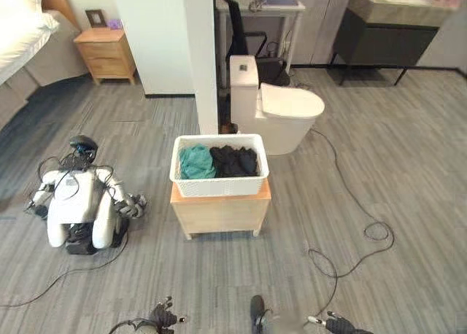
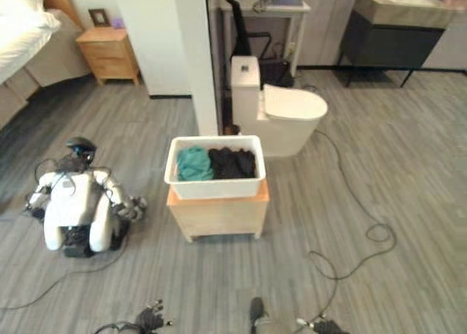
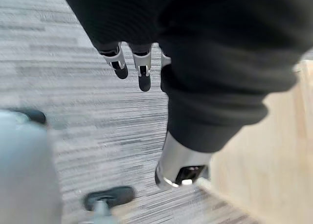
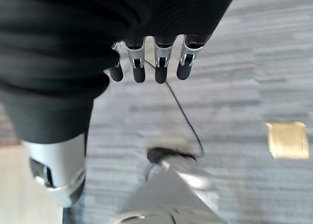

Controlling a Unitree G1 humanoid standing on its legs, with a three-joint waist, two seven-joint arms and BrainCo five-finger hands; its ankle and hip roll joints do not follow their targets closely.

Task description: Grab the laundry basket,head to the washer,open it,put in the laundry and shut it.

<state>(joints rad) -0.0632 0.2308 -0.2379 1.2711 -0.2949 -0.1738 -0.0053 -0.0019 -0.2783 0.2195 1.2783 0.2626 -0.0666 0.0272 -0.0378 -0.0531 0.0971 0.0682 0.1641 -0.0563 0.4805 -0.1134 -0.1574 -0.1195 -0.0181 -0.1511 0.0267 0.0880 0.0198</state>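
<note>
A white laundry basket (image 1: 219, 182) stands on a low wooden stand (image 1: 220, 211) in the middle of the floor, a few steps ahead of me. Inside it lie a teal cloth (image 1: 195, 162) and a black cloth (image 1: 235, 160). My left hand (image 1: 164, 318) hangs low at the near edge, well short of the basket. My right hand (image 1: 340, 324) hangs likewise on the other side. In the wrist views the left fingers (image 3: 142, 70) and the right fingers (image 4: 160, 62) are relaxed over bare floor and hold nothing.
Another white humanoid robot (image 1: 79, 203) sits on the floor left of the stand. A toilet (image 1: 281, 115) and a white pillar (image 1: 200, 57) stand behind the basket. Farther back are a nightstand (image 1: 108, 53) and a dark vanity (image 1: 390, 29). A brass floor plate (image 4: 287, 140) lies nearby.
</note>
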